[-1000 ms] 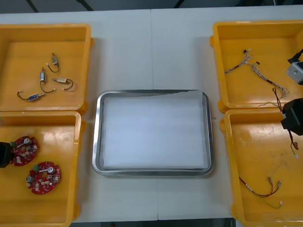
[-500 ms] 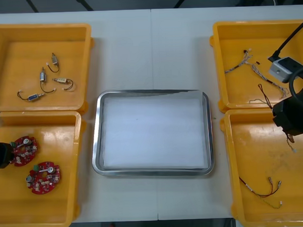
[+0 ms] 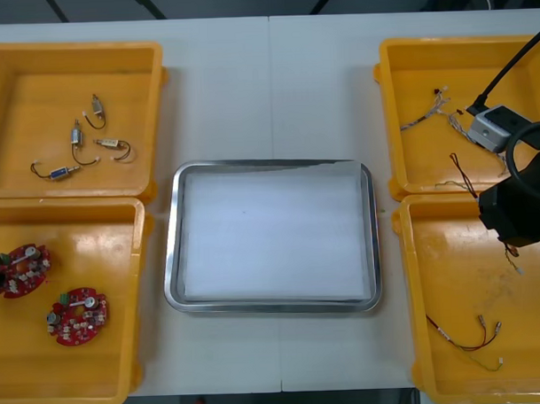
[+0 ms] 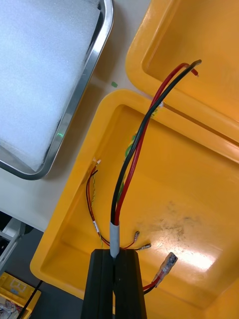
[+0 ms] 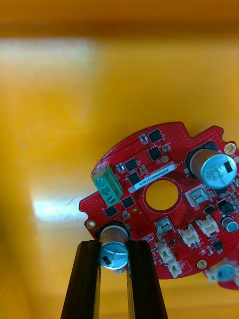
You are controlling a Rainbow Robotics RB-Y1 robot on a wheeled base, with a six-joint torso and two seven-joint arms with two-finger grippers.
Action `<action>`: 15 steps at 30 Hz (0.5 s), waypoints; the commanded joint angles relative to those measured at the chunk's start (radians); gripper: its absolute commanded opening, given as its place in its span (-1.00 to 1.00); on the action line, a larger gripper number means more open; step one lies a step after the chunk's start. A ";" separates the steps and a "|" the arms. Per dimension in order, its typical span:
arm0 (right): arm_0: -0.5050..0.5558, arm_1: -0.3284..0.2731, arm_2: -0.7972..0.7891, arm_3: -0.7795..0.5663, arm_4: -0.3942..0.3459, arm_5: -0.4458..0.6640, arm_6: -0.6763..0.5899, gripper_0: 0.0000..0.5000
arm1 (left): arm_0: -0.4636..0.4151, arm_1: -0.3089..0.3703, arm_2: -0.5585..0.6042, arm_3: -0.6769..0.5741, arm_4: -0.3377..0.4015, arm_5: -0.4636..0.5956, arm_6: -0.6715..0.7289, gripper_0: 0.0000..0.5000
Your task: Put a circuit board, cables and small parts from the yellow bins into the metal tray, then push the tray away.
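Left tool point(image 5: 113, 244) drew circuit board point(image 5: 167, 142) leftward; right tool point(image 4: 114, 252) carried cable point(image 4: 133, 152) inward.

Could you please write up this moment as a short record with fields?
Left gripper: shut on a round red circuit board, at the near left yellow bin
Right gripper: shut on a red and black cable, above the near right yellow bin
Metal tray: white inside, nothing in it yet
Still in bins: second board; small metal parts; red and yellow cable
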 commanded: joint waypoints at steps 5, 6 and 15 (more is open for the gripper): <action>-0.016 -0.037 0.005 -0.026 -0.008 0.004 0.016 -1.00 | -0.005 0.062 0.172 -0.055 0.103 0.104 -0.193 -1.00; -0.016 -0.037 0.005 -0.026 -0.008 0.004 0.016 -1.00 | -0.005 0.062 0.195 -0.075 0.103 0.119 -0.193 -1.00; -0.016 -0.037 0.005 -0.026 -0.008 0.004 0.016 -1.00 | -0.003 0.083 0.273 -0.168 0.113 0.164 -0.189 -1.00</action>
